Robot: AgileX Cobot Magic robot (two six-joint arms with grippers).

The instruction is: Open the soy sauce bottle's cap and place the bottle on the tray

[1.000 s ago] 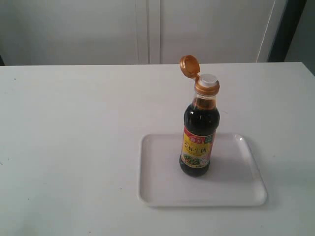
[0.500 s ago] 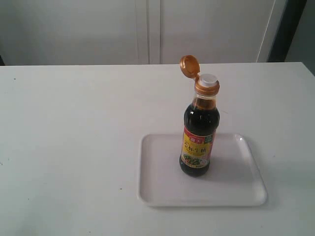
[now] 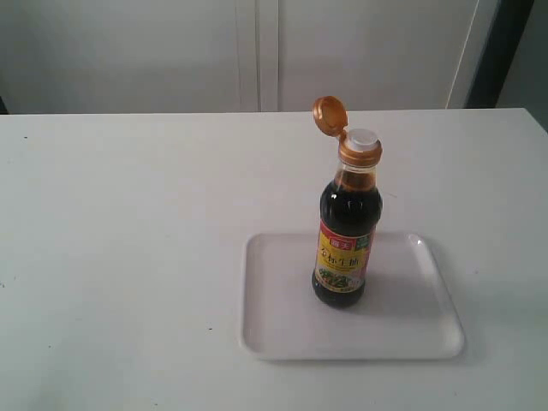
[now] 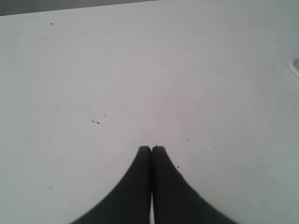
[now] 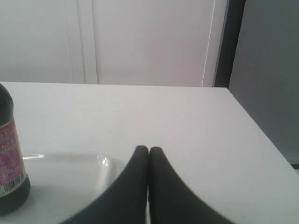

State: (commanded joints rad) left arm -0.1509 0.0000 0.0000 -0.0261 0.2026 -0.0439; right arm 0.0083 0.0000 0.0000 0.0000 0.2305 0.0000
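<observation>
Dark-filled clear soy sauce bottle standing upright on the white tray, its golden-brown cap flipped back off the white spout. Left gripper and right gripper both pressed closed, empty, well clear of the bottle. Probably glass, though the material is unclear: rigid, smooth, weighty when full, top-heavy; best grasped around the labelled body.

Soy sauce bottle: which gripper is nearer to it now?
Right. The right gripper, shut, has the soy sauce bottle on the tray in its view. The left gripper, shut, sees only table and a sliver of tray edge.
</observation>
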